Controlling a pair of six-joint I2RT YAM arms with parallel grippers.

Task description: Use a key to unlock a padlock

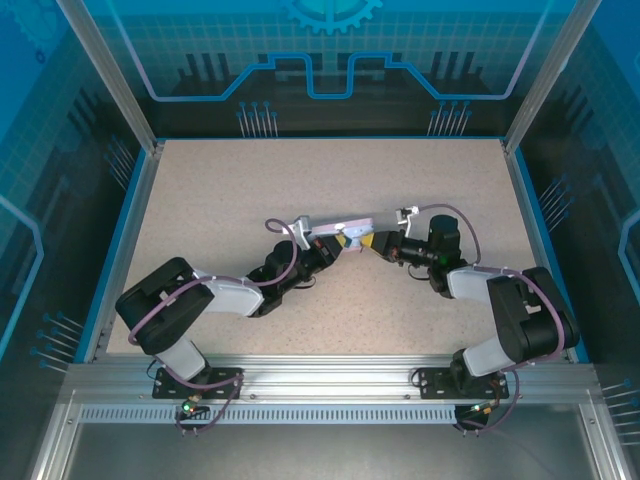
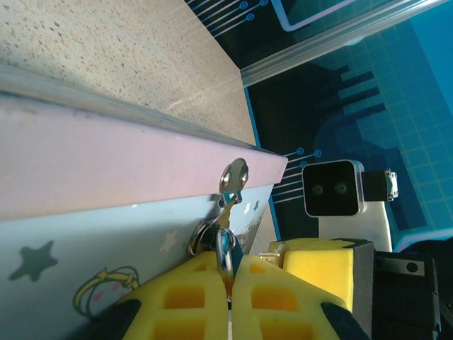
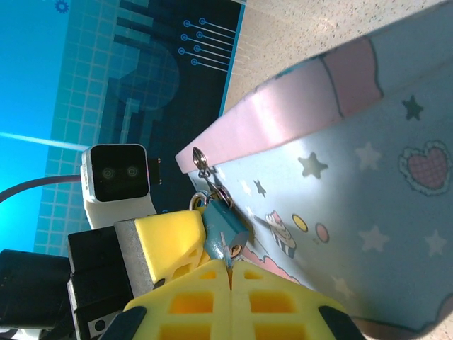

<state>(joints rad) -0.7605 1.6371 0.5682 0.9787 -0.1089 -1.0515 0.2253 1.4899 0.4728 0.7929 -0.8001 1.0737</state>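
The teal padlock [image 3: 221,225] hangs by its thin shackle from the metal clasp [image 3: 199,157] of a pale blue tin [image 3: 368,198] with a pink lid. My left gripper [image 2: 230,259] is shut on the padlock [image 2: 226,244], seen edge-on between the yellow pads. My right gripper [image 3: 230,265] is shut on the thin silvery key [image 3: 224,247]. The key's tip pokes up beside the brass keyhole [image 3: 234,250] at the padlock's lower end; I cannot tell whether it is inside. From above, both grippers [image 1: 347,243] [image 1: 383,245] meet at the tin [image 1: 340,226], mid-table.
The speckled table [image 1: 300,180] lies free all around the tin. Blue enclosure walls and aluminium posts [image 1: 110,70] ring it. The two arms' fingers sit close together, the left gripper's yellow finger [image 3: 170,237] almost touching the padlock's side.
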